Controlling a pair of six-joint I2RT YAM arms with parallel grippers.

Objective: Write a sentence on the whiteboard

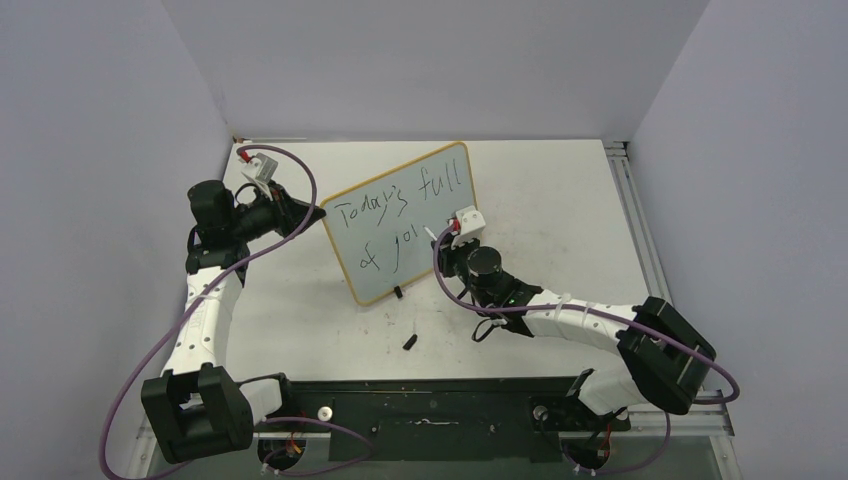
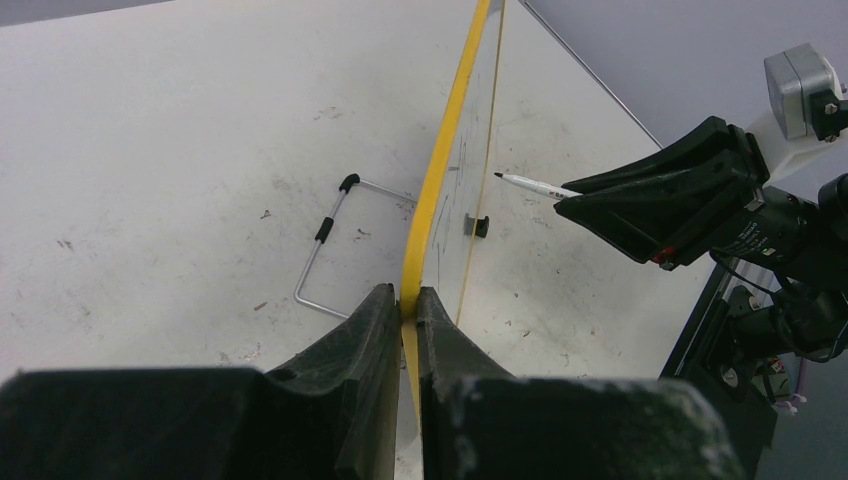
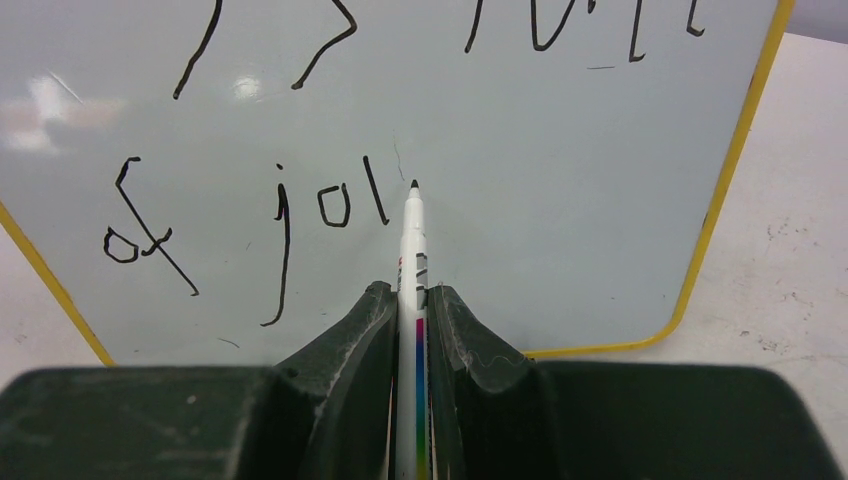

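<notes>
Right wrist view: fingers of my right gripper (image 3: 410, 300) are closed narrow on the marker (image 3: 412, 235) and grip it at mid-barrel. The marker's long axis runs straight out from the wrist, with the tip pointing far, at the whiteboard (image 3: 570, 200). The tip sits just right of the last stroke on the lower line. I cannot tell whether it touches the face.

My left gripper (image 2: 402, 300) is pinched shut on the yellow frame at the board's left end and steadies it.

The sentence (image 3: 284, 240) reads "Today's full" on the upper line and "of jo" plus one short stroke on the lower. Judgement: the step in hand is finishing the "y" of "joy", so the task is almost done.

- Board position: centre of the table (image 1: 560, 200), standing on its long edge on a black foot (image 1: 397, 292).
- Long axis runs near-left to far-right, and the face is turned toward my right arm.
- A wire stand (image 2: 325, 245) lies on the table behind the board.
- A small black piece (image 1: 410, 341), perhaps the cap, lies near the board on the table.

Method notes:
- Keep tip pressure light, since a push could rock the board backward.
- Keep the left pinch firm through the stroke.
- Draw the second arm down-left to meet the first stroke, then carry the tail on below.
- Lift straight back off the face to avoid a smear.
</notes>
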